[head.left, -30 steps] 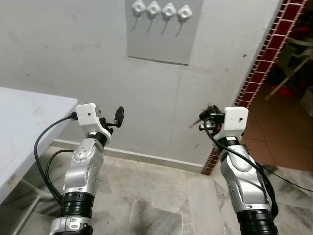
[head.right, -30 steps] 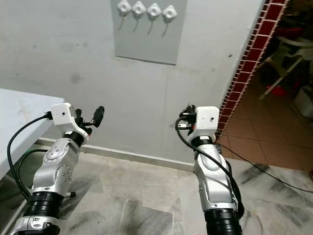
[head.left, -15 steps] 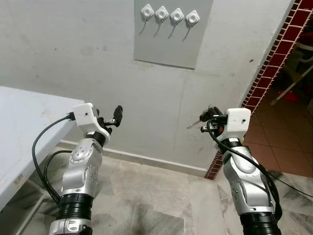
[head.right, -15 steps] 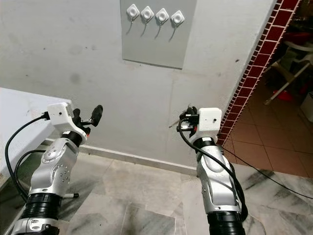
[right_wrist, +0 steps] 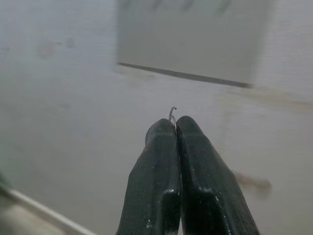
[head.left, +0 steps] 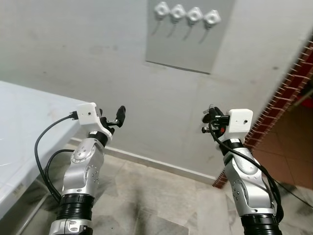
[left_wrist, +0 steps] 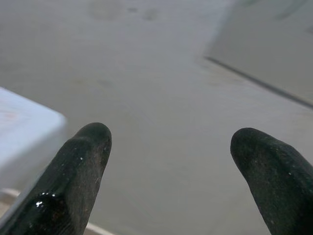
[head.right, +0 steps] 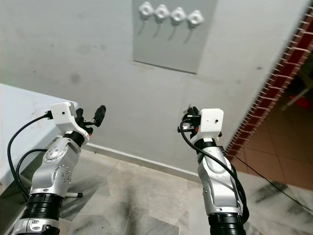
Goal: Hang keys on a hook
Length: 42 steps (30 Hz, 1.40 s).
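Both arms up in front of a grey wall, tools well apart and well below the hook panel.

Right tool (right_wrist: 175, 128): fingers clenched tight together, pinching a thin wire ring (right_wrist: 172, 112) whose curl just pokes out past the fingertips. Prob. the key ring; the keys themselves can't be made out. In the head view the right tool (head.right: 188, 120) sits at about mid-height, pointed at the wall, black cable looping down its silver forearm.

Left tool (left_wrist: 171, 147): released, fingers (left_wrist: 80, 166) spread wide w/ nothing between them. In the head view the left tool (head.left: 117, 117) is raised just off the far corner of the white tabletop (head.left: 29, 127), which runs along the robot's left.

Grey panel (head.left: 188, 46) fixed high on the wall, carrying a row of four white hooks (head.left: 186, 12) across its top edge, each w/ a thin prong hanging down. All four hooks bare.

Marble-look floor (head.right: 142, 196) below, pale skirting along the wall base. Red-tiled wall edge (head.right: 274, 93) to the robot's right, terracotta floor beyond it.
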{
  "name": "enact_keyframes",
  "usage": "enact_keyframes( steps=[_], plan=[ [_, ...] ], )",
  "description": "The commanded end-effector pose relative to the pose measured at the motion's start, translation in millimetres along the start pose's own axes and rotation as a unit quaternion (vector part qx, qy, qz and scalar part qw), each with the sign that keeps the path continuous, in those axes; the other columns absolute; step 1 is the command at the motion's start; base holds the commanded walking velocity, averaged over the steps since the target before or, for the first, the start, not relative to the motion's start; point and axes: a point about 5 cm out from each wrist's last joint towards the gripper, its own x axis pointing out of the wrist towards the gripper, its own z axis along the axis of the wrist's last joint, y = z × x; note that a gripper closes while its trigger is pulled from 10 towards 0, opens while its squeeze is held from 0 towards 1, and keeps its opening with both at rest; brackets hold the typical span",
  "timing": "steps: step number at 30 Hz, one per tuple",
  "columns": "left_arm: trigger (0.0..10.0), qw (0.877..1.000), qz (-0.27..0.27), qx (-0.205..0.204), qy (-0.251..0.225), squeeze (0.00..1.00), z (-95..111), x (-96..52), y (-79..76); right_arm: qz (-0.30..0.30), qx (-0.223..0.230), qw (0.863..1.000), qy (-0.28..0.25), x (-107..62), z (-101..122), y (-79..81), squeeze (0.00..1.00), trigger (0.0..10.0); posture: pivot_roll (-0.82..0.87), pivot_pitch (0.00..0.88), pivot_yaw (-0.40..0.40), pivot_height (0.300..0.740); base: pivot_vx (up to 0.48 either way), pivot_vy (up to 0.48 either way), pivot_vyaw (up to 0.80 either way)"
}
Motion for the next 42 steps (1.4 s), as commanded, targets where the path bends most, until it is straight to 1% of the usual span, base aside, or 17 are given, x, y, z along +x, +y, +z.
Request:
enact_keyframes(
  steps=[1, 11, 29, 32, 36, 38, 39, 42],
  plan=[
    [10.0, 1.000, -0.015, -0.001, -0.004, 0.00, 4, 2.0, -8.2, -0.009, -0.005, 1.000, -0.016, -1.5, 8, -7.6, 0.00, 10.0, -0.02, 0.000, -0.061, 0.740, 0.472, 0.000, 0.00],
    [10.0, 1.000, -0.020, 0.012, -0.002, 0.00, 4, 1.1, -8.3, -0.008, -0.004, 1.000, -0.015, -1.4, 8, -6.4, 0.00, 10.0, -0.02, 0.000, -0.064, 0.740, 0.475, 0.000, 0.00],
    [10.0, 1.000, -0.025, 0.014, 0.006, 0.00, 4, 1.1, -10.2, -0.007, -0.002, 1.000, -0.013, -0.7, 8, -4.4, 0.00, 10.0, -0.01, 0.000, -0.064, 0.740, 0.477, 0.000, 0.00],
    [10.0, 0.999, -0.028, 0.016, 0.002, 0.00, 5, 1.2, -11.0, -0.009, 0.000, 1.000, -0.012, -0.4, 8, -4.5, 0.00, 10.0, -0.02, 0.000, -0.064, 0.740, 0.000, 0.000, 0.00],
    [10.0, 0.998, -0.043, 0.038, 0.001, 0.00, 8, 1.8, -16.0, -0.008, -0.007, 1.000, -0.009, 0.8, 8, -5.2, 0.00, 10.0, -0.02, 0.000, -0.067, 0.740, 0.000, 0.000, 0.00],
    [10.0, 0.997, -0.067, 0.041, -0.009, 0.00, 13, 2.1, -23.0, 0.005, -0.003, 1.000, -0.009, 1.7, 9, -4.3, 0.00, 10.0, -0.02, 0.000, -0.068, 0.740, 0.000, 0.000, 0.00],
    [10.0, 0.994, -0.085, 0.061, -0.012, 0.00, 15, 1.8, -28.4, 0.015, -0.007, 1.000, -0.013, 2.0, 10, -3.2, 0.00, 10.0, -0.02, 0.000, -0.068, 0.740, 0.000, 0.000, 0.00],
    [10.0, 0.990, -0.110, 0.084, -0.019, 0.00, 19, 2.4, -37.7, 0.036, -0.011, 0.999, -0.017, 3.7, 12, -0.3, 0.00, 10.0, -0.02, 0.000, -0.071, 0.740, 0.000, 0.000, 0.00]
  ],
)
